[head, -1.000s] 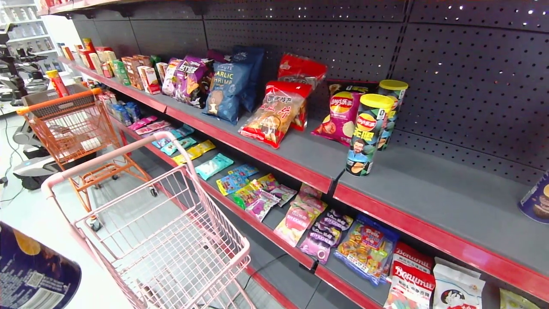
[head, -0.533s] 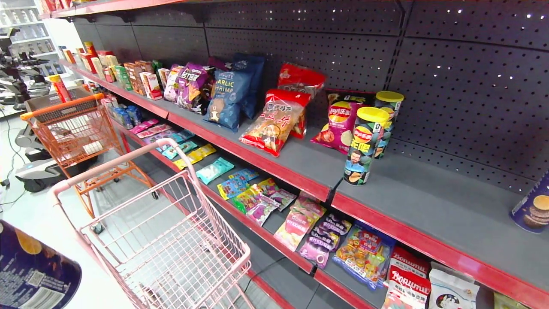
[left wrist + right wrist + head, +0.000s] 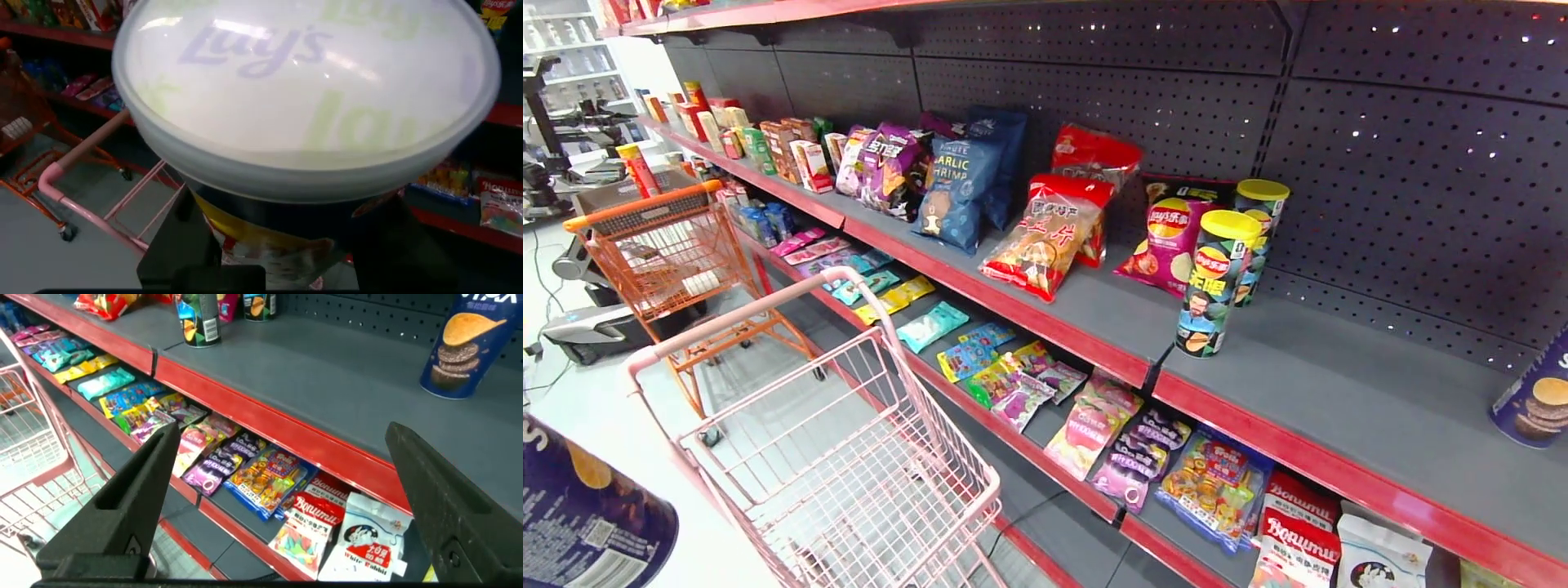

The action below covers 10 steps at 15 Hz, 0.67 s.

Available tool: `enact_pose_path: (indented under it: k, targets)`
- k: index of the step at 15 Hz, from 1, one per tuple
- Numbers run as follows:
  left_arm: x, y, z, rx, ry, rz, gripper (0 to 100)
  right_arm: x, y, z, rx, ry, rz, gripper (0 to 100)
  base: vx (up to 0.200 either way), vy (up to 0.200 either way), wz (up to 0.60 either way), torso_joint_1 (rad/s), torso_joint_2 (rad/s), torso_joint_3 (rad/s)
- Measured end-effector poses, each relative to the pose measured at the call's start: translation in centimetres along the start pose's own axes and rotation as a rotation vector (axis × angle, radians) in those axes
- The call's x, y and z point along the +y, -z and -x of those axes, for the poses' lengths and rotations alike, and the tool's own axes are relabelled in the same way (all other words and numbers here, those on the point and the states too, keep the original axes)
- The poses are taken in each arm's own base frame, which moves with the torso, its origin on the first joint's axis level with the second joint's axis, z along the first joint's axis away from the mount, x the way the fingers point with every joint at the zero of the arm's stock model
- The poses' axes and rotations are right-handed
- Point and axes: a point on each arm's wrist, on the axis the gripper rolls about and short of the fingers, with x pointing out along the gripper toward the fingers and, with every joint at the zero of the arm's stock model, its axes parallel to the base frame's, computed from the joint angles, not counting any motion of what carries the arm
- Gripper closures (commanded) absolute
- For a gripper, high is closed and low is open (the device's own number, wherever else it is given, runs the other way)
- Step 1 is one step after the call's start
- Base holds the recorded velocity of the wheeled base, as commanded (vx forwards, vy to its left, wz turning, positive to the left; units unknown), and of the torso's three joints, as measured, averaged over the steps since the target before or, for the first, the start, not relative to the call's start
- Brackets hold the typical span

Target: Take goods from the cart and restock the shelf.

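A dark blue chip can [image 3: 580, 514] with a white lid [image 3: 302, 90] shows at the head view's lower left, beside the pink cart [image 3: 833, 457]. My left gripper [image 3: 286, 253] is shut on the can's body below the lid, one finger [image 3: 184, 245] on each side. My right gripper [image 3: 282, 531] stands open with nothing between its wide-set fingers [image 3: 122, 506], in front of the grey shelf [image 3: 1339, 367] and above the lower shelf's candy bags [image 3: 261, 469]. The cart's basket looks bare.
Two yellow-lidded chip cans [image 3: 1217, 269] stand mid-shelf beside snack bags [image 3: 1045, 237]. A blue can [image 3: 1531, 392] stands at the right edge, with bare shelf between. An orange cart [image 3: 662, 245] is parked farther left.
The head camera has shifted a little, so the shelf goods sit lower in the picture. The can in my left gripper has hardly moved.
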Motion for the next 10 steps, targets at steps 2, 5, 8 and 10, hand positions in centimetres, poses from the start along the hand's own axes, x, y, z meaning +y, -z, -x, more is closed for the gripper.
enact_pose_path:
  k: [2,5,8,10]
  targets:
    - [0.01,0.29,-0.15,0.012,0.003,0.004,100,0.0,0.0,0.0,0.0,0.0,0.0,0,0.0,0.0,-0.6,0.005,0.0,0.002]
    - [-0.08,0.73,-0.12,0.018,0.015,0.007,100,0.0,0.0,0.0,0.0,0.0,0.0,0,0.0,0.0,-0.6,0.009,0.0,0.001]
    - [-0.05,0.79,-0.18,0.022,0.011,-0.013,100,0.0,-0.01,0.0,-0.001,-0.001,-0.001,0,0.0,0.0,-0.6,0.001,0.0,0.002]
    - [-0.01,0.8,-0.26,0.027,0.001,-0.019,100,0.0,-0.01,0.0,-0.001,-0.001,-0.001,0,0.0,0.0,-0.6,0.005,0.0,0.002]
